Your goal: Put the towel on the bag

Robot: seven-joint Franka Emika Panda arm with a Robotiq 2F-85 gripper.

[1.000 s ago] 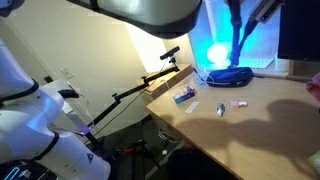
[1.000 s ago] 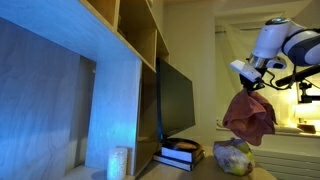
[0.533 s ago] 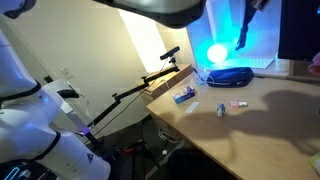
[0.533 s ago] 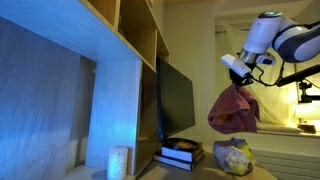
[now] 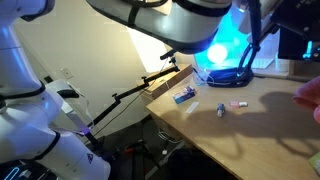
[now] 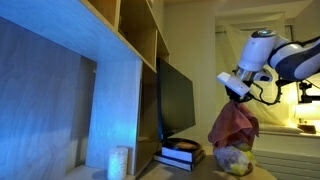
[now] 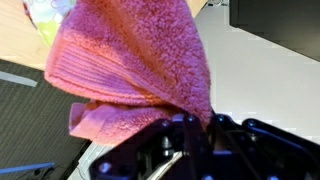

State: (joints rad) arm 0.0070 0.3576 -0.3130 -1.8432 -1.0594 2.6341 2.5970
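The arm (image 6: 272,52) had come down and drawn a little toward the monitor (image 6: 175,100) since half a second before. In an exterior view its blurred bulk filled more of the top of the picture than it had then. The towel (image 6: 233,127) had dropped with it. Earlier it had hung clear above the bag (image 6: 232,160); now its lower folds reached the bag's top, though whether they rested there or only hung in front of it could not be told. The hand (image 6: 237,92) was clamped tight on the towel's upper corner, and in the wrist view the cloth was bunched between the fingers and fanned out away from them. Nothing else had shifted. Counted from the largest down, there was one desk (image 5: 265,135), one monitor, one arm, one towel and one bag. Four small things also lay on the desk: a blue item (image 5: 183,96) near the desk's edge, a thin white strip, then a grey item (image 5: 222,108) and a pale pink item (image 5: 236,103), these two just beside each other.
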